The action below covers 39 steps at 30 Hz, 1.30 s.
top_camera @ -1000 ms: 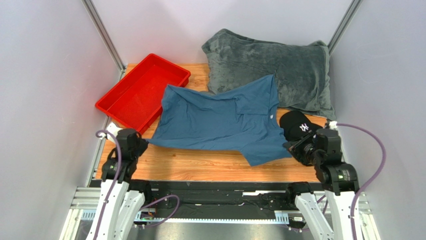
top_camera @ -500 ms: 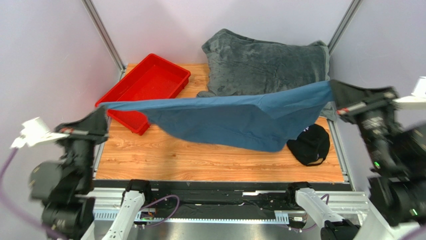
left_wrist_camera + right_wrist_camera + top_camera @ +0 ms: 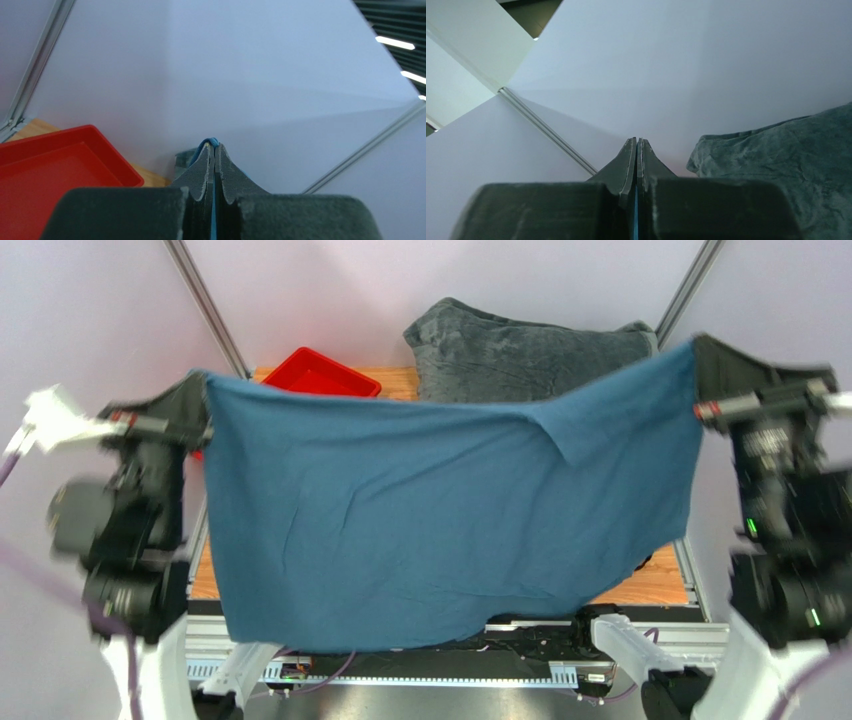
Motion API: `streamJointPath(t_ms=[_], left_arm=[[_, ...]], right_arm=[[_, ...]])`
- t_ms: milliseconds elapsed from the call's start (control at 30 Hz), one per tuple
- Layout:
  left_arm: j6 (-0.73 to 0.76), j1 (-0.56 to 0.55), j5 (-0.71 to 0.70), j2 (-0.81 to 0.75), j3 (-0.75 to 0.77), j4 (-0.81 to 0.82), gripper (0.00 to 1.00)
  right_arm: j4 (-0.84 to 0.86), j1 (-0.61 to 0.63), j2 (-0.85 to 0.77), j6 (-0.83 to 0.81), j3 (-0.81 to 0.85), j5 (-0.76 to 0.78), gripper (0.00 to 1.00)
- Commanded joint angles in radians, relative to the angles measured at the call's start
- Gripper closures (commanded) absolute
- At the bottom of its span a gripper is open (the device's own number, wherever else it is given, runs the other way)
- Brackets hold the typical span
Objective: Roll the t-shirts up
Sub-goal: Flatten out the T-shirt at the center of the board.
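A plain teal-blue t-shirt (image 3: pixel 440 510) hangs spread like a curtain high above the table, stretched between both arms. My left gripper (image 3: pixel 203 380) is shut on its upper left corner; a blue strip of the t-shirt (image 3: pixel 214 142) shows between the pressed pads in the left wrist view. My right gripper (image 3: pixel 695 348) is shut on the upper right corner, with a thin blue line of the t-shirt (image 3: pixel 634 220) between its closed fingers (image 3: pixel 626 160). The cloth's lower edge hangs down past the table's near edge and hides most of the tabletop.
A red tray (image 3: pixel 320 375) peeks out at the back left, also the red tray (image 3: pixel 55 175) in the left wrist view. A fuzzy grey pillow (image 3: pixel 520 355) lies at the back right. A strip of wooden table (image 3: pixel 650 585) shows at the right. Walls stand close on both sides.
Both arms have risen from low by the table's near edge and spread apart, lifting the t-shirt off the table until it hangs full length. The black cap is now hidden behind it.
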Motion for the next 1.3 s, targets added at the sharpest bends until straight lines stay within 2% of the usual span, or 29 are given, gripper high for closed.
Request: streamJointPath(t_ms=[0,67,167,300,400,467,567,667,700,733,833,867,900,933,967,1033,1067,1133,1167,1267], left_arm=[[0.040,0.004,-0.005,0.214,0.017,0.169,1.00],[0.048,0.004,0.000,0.330,0.058,0.221,1.00],[0.055,0.004,0.032,0.494,0.204,0.252,1.00],[0.077,0.004,0.038,0.646,0.476,0.257,1.00],[0.094,0.004,0.040,0.702,0.615,0.263,1.00],[0.103,0.004,0.041,0.712,0.653,0.278,1.00],[0.118,0.006,0.029,0.700,0.681,0.258,1.00],[0.100,0.006,0.024,0.613,0.533,0.284,1.00],[0.089,0.006,0.025,0.582,0.385,0.303,1.00],[0.076,0.006,0.025,0.552,0.311,0.319,1.00],[0.031,0.006,0.031,0.440,0.039,0.313,1.00],[-0.001,0.006,0.029,0.379,-0.032,0.298,1.00],[-0.021,0.006,0.025,0.348,-0.183,0.292,1.00],[-0.039,0.006,0.020,0.315,-0.262,0.289,1.00],[-0.078,0.006,0.015,0.256,-0.399,0.254,1.00],[-0.134,0.006,0.018,0.199,-0.529,0.188,1.00],[-0.155,0.006,0.027,0.142,-0.655,0.171,1.00],[-0.197,0.006,0.031,0.053,-0.773,0.124,1.00],[-0.204,0.006,0.035,0.022,-0.872,0.110,1.00],[-0.210,0.006,0.040,-0.086,-1.004,0.021,1.00]], right_arm=[[0.227,-0.004,0.223,0.015,-0.014,-0.001,1.00],[0.290,-0.002,0.295,0.015,0.048,-0.018,1.00],[0.341,-0.002,0.426,0.015,0.191,-0.020,1.00],[0.428,-0.002,0.522,-0.008,0.351,0.008,1.00],[0.516,-0.002,0.501,-0.040,0.368,0.058,1.00],[0.588,-0.004,0.446,-0.062,0.337,0.103,1.00],[0.600,-0.002,0.374,-0.105,0.275,0.137,1.00],[0.581,-0.002,0.308,-0.097,0.105,0.129,1.00],[0.574,-0.004,0.262,-0.090,0.040,0.126,1.00],[0.555,-0.004,0.233,-0.080,-0.073,0.117,1.00],[0.460,-0.002,0.129,-0.031,-0.257,0.083,1.00],[0.437,-0.002,0.098,0.001,-0.402,0.069,1.00],[0.415,-0.002,0.060,0.021,-0.472,0.062,1.00],[0.356,-0.002,-0.014,0.042,-0.556,0.048,1.00],[0.323,-0.002,-0.060,0.073,-0.692,0.042,1.00],[0.225,-0.004,-0.180,0.110,-0.843,0.010,1.00],[0.190,-0.002,-0.218,0.128,-0.970,-0.010,1.00],[0.061,-0.002,-0.320,0.144,-1.074,-0.043,1.00],[0.026,-0.004,-0.356,0.148,-1.183,-0.055,1.00],[-0.125,-0.002,-0.514,0.167,-1.342,-0.057,1.00]])
